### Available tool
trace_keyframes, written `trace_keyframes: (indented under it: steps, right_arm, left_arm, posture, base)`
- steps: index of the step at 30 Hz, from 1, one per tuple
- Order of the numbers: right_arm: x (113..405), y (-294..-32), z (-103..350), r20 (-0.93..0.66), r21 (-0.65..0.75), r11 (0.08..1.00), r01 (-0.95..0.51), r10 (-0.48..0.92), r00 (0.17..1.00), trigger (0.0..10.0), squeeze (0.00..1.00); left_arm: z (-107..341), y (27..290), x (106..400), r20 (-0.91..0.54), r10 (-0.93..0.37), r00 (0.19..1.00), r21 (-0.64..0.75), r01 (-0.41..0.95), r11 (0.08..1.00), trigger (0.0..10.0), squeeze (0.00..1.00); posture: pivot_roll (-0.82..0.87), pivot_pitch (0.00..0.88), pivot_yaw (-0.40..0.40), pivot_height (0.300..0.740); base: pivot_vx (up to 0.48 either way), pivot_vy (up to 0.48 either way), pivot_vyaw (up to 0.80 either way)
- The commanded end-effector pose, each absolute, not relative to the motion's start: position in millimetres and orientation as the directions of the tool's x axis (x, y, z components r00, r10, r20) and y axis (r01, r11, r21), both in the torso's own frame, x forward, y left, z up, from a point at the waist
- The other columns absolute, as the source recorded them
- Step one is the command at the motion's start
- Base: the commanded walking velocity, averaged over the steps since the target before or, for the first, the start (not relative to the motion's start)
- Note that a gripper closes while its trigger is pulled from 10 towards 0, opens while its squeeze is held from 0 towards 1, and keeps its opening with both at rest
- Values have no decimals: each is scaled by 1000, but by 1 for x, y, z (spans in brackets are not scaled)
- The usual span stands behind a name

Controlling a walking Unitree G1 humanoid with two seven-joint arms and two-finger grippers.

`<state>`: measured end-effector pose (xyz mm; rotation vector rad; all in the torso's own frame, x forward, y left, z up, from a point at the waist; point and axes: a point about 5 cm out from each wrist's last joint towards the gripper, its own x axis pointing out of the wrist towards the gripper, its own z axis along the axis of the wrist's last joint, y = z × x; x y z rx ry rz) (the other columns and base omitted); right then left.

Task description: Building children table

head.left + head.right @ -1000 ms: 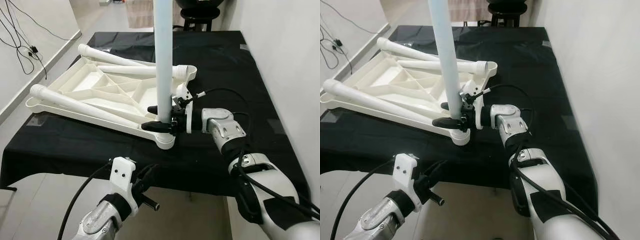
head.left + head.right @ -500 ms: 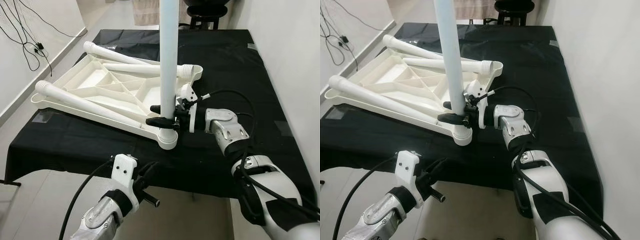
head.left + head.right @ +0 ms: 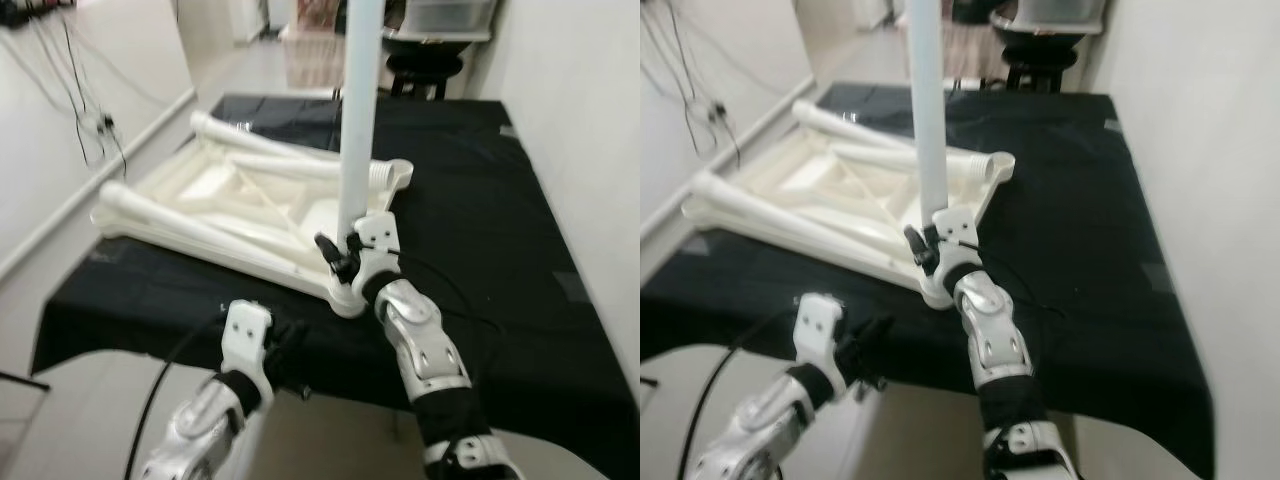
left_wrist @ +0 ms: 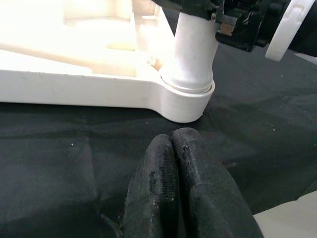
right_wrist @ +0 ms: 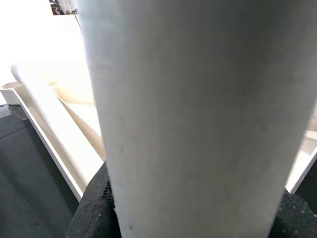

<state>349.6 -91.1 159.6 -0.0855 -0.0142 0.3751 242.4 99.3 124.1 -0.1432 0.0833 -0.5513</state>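
White tabletop (image 3: 200, 195) with three loose legs (image 3: 185, 220), one upright leg (image 3: 358, 120) clasped in right hand (image 3: 340, 258); left hand (image 4: 176, 163) pinched closed.

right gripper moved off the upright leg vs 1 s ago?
No. The right gripper stays clamped on the upright leg just above the corner socket of the tabletop; the whole view shifted, so the camera moved.

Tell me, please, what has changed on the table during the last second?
Mostly the camera moved, so the whole picture shifted and blurred. The right arm swung in nearer the robot's middle, and the right gripper remains clamped on the upright table leg above its corner socket. The left gripper stays shut by the table edge. The upturned tabletop and loose legs lie unchanged.
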Motion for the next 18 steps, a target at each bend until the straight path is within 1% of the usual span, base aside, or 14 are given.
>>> trace_keyframes:
  steps: [1,2,4,5,6,7,9,11,12,13,14,15,16,18]
  right_arm:
    - [345,-104,128,-149,-78,943,-324,311,939,0,0]
    - [347,-105,128,-166,-93,937,-338,320,933,10000,0]
    - [345,-105,133,-180,-101,938,-332,311,933,10000,0]
    - [345,-104,137,-170,-95,930,-354,335,927,10000,306]
    - [345,-104,137,-170,-95,930,-354,335,927,10000,306]
    - [346,-101,141,-155,-75,920,-384,369,916,10000,1000]
    - [349,-100,146,-134,-56,911,-410,400,907,10000,1000]
    - [360,-95,164,-39,-9,835,-550,549,835,10000,1000]
    - [360,-95,164,-39,-9,835,-550,549,835,10000,1000]
    - [367,-96,176,9,-8,741,-671,671,741,10000,1000]
    - [367,-96,176,9,-8,741,-671,671,741,10000,1000]
    - [369,-98,180,17,-10,709,-705,705,709,10000,663]
    - [371,-101,182,6,-25,667,-745,745,667,10000,0]
    - [373,-104,184,-13,-42,613,-789,789,614,10000,0]
  left_arm:
    - [123,102,244,-42,-514,857,-147,503,851,10000,0]
    - [123,101,244,-42,-516,855,-147,506,850,10000,0]
    - [123,101,244,-39,-520,853,-149,510,847,10000,0]
    - [123,100,244,-38,-522,852,-149,511,846,10000,0]
    - [123,100,244,-38,-522,852,-149,511,846,10000,0]
    - [123,100,245,-36,-523,851,-149,513,845,10000,0]
    - [123,100,245,-35,-524,851,-149,514,845,10000,0]
    - [123,99,244,-31,-526,850,-149,517,843,10000,0]
    - [123,99,244,-31,-526,850,-149,517,843,10000,0]
    - [124,98,243,-27,-528,849,-149,518,842,10000,0]
    - [124,98,243,-27,-528,849,-149,518,842,10000,0]
    - [124,97,242,-26,-528,849,-149,519,842,10000,0]
    - [125,97,241,-25,-528,849,-151,519,841,10000,0]
    - [125,97,239,-24,-529,848,-153,520,840,10000,0]
  posture:
    - [-24,72,20,740]
    - [-27,71,21,740]
    - [-27,71,22,740]
    - [-27,71,22,740]
    - [-27,71,22,740]
    - [-21,73,22,740]
    - [-21,73,22,740]
    - [-16,79,26,740]
    - [-16,79,26,740]
    - [-8,85,26,740]
    - [-8,85,26,740]
    - [-8,85,26,740]
    - [-3,91,26,740]
    - [0,94,27,740]
  base:
    - [0,0,0]
    - [0,0,0]
    - [0,0,0]
    - [0,0,0]
    - [0,0,0]
    - [0,0,0]
    - [0,0,0]
    - [0,0,0]
    - [0,0,0]
    - [0,0,0]
    - [0,0,0]
    - [0,0,0]
    - [0,0,0]
    - [0,0,0]
